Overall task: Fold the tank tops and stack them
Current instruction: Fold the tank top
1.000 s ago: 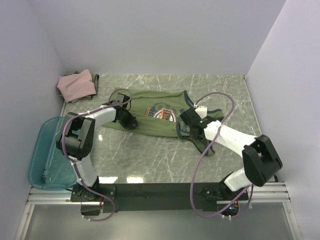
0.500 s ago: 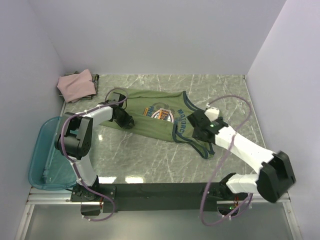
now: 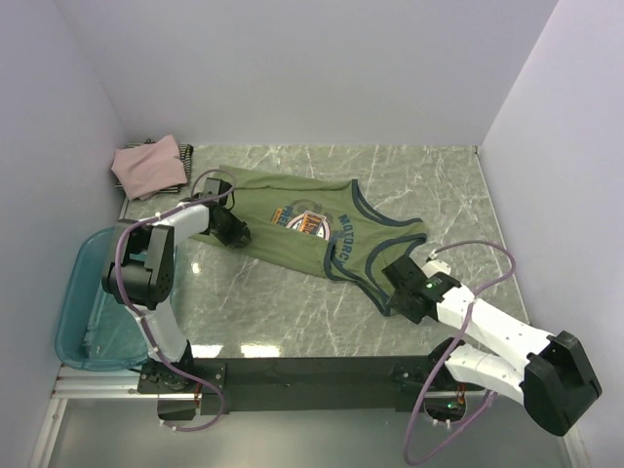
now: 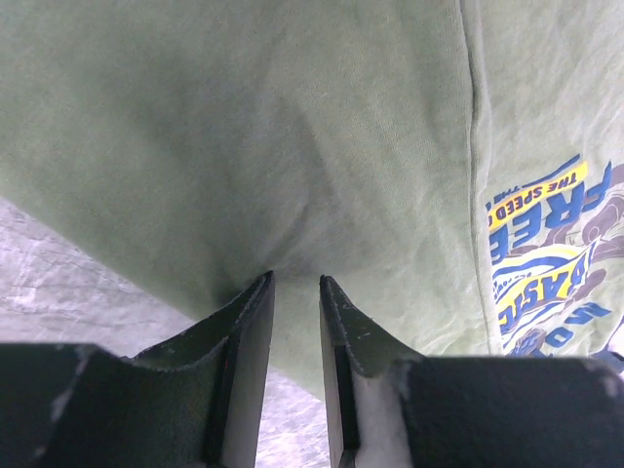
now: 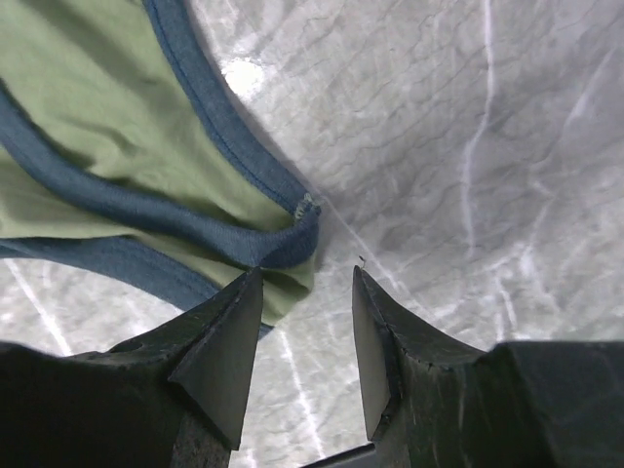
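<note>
The olive-green tank top [image 3: 278, 244] with navy trim and a chest graphic lies spread slantwise across the table's middle. My left gripper [image 3: 232, 232] sits at its left hem edge. In the left wrist view the gripper [image 4: 294, 278] is nearly closed and presses on the puckered green cloth [image 4: 292, 127] with its tips. My right gripper [image 3: 395, 292] is at the near right, by the strap ends. In the right wrist view it [image 5: 307, 271] is open, with a navy-trimmed strap [image 5: 88, 127] lying just ahead of its left fingertip. The dusty-pink tank top [image 3: 148, 166] lies folded on the dark striped one [image 3: 185, 156] in the back left corner.
A teal plastic bin [image 3: 88, 302] stands at the near left, beside the left arm. Walls close the table at the left, back and right. Purple cables loop off both arms.
The right gripper drew the folded-over shoulder part out to the near right, laying the top flat, and opened. The left gripper shifted slightly left with the hem.
</note>
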`<state>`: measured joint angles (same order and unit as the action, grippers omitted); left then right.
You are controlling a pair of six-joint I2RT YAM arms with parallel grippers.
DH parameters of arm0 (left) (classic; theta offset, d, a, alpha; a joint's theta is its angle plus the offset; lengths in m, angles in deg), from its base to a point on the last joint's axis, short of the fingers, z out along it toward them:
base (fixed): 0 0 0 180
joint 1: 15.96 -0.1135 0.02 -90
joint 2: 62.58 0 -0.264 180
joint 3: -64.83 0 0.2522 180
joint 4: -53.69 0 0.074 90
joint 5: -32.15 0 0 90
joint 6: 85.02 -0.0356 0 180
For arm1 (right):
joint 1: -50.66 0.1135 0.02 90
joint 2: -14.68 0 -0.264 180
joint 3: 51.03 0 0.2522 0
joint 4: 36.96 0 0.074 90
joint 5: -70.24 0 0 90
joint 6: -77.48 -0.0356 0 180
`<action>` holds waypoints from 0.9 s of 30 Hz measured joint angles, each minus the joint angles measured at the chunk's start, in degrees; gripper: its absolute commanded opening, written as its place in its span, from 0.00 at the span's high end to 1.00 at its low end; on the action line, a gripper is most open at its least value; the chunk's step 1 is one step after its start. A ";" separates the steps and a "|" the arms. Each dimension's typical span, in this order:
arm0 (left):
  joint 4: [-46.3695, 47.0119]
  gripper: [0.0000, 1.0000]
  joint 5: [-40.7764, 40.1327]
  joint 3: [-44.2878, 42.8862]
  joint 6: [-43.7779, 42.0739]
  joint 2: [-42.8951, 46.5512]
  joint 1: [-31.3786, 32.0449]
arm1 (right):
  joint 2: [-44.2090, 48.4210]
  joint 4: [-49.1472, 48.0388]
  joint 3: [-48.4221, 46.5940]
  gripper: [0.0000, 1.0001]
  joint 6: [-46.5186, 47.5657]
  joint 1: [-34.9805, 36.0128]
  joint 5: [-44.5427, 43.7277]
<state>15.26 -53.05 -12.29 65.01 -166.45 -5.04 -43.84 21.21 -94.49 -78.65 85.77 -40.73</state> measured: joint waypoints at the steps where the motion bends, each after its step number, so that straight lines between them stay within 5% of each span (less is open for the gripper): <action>1: -0.02 0.68 -0.07 0.00 0.00 0.00 -0.13 | 0.44 -0.28 0.31 0.51 -0.68 0.02 0.15; 12: -0.07 0.68 -0.59 0.00 -0.63 0.11 -0.20 | 3.41 -5.64 4.72 0.54 -5.35 0.39 2.58; 15: -0.07 0.68 -0.68 0.00 -0.63 0.11 -0.20 | 1.79 -6.38 4.50 0.73 -5.46 0.39 2.29; 16: -0.07 0.68 -0.70 0.00 -0.63 0.11 -0.20 | 1.07 -6.34 4.26 0.90 -5.42 0.39 1.92; 18: -0.07 0.68 -0.74 0.00 -0.63 0.11 -0.20 | -0.33 -5.53 2.95 0.99 -4.61 0.31 0.81; 27: -0.07 0.68 -0.96 0.04 -0.61 0.11 -0.20 | -3.72 2.62 -12.66 1.00 5.25 -5.99 -4.42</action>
<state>15.19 -54.02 -12.24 64.40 -166.35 -5.24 -47.56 23.83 -107.14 -73.40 79.78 -45.15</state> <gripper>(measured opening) 0.317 0.008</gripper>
